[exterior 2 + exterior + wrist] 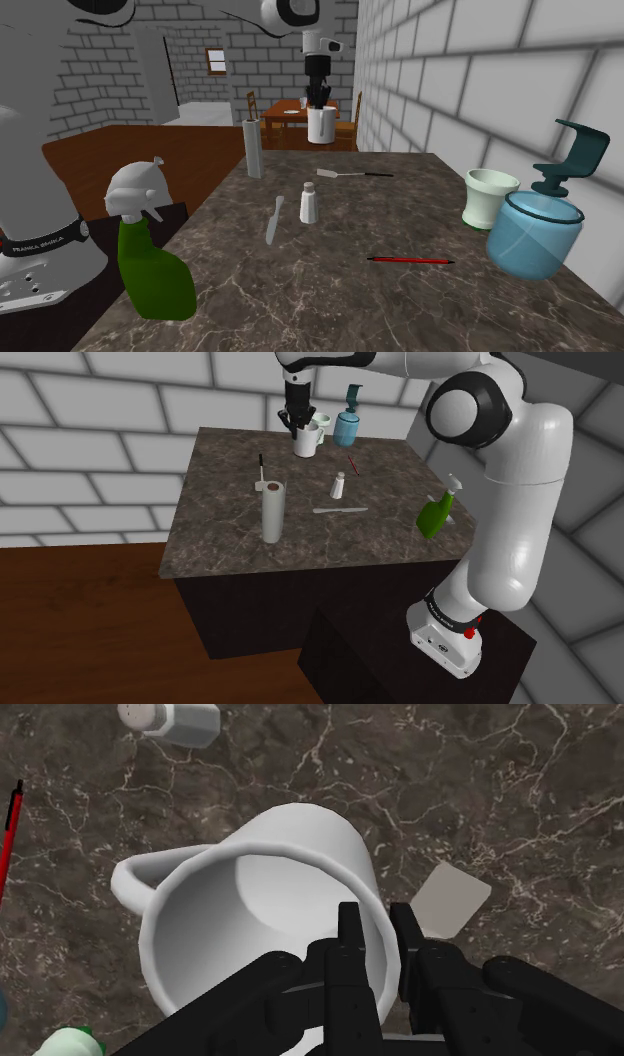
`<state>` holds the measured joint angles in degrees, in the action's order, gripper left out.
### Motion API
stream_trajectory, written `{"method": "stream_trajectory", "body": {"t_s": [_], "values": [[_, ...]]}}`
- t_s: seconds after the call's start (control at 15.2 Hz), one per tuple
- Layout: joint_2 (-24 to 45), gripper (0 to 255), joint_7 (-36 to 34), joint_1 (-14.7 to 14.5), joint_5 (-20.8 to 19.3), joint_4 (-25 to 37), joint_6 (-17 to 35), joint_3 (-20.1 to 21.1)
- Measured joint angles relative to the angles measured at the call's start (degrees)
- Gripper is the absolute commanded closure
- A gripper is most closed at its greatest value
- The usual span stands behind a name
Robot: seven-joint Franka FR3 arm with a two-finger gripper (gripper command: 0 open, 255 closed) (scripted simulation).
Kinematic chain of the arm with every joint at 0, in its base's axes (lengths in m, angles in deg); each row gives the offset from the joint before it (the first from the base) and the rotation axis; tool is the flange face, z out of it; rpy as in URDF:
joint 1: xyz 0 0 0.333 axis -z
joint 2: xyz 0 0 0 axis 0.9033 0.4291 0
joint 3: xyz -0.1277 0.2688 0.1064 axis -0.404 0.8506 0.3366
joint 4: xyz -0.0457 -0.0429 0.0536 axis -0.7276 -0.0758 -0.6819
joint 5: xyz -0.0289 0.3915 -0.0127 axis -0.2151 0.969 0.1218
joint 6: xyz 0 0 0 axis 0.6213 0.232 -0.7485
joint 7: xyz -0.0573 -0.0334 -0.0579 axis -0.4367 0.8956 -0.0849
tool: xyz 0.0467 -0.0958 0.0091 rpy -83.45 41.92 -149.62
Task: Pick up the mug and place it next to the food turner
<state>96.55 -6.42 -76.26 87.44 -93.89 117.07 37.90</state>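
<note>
A white mug (309,441) hangs a little above the dark marble counter (220,512), tilted. My gripper (297,421) is shut on its rim from above, one finger inside and one outside. In the second exterior view the mug (321,125) hangs under the gripper (319,101) over the counter's far end. The wrist view looks into the mug (260,904), with the gripper (378,922) clasping its wall. The food turner (345,174) lies flat, with a pale blade and a thin black handle. Its blade (452,900) shows on the counter just beyond the mug, and the turner (261,474) lies near the roll.
On the counter stand a grey upright roll (273,510), a small shaker (340,484), a green spray bottle (436,514), a blue soap dispenser (348,425) and a white cup (487,197). A knife (340,509) and a red pencil (410,260) lie flat.
</note>
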Motion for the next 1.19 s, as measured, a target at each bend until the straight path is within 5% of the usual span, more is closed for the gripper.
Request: {"method": "stream_trajectory", "body": {"t_s": [0.26, 1.19], "values": [[4.2, 255, -2.9, -1.9, 0.2, 5.5, -1.6, 1.0], [5.7, 255, -3.6, -2.2, 0.3, -2.6, 8.0, 1.1]]}}
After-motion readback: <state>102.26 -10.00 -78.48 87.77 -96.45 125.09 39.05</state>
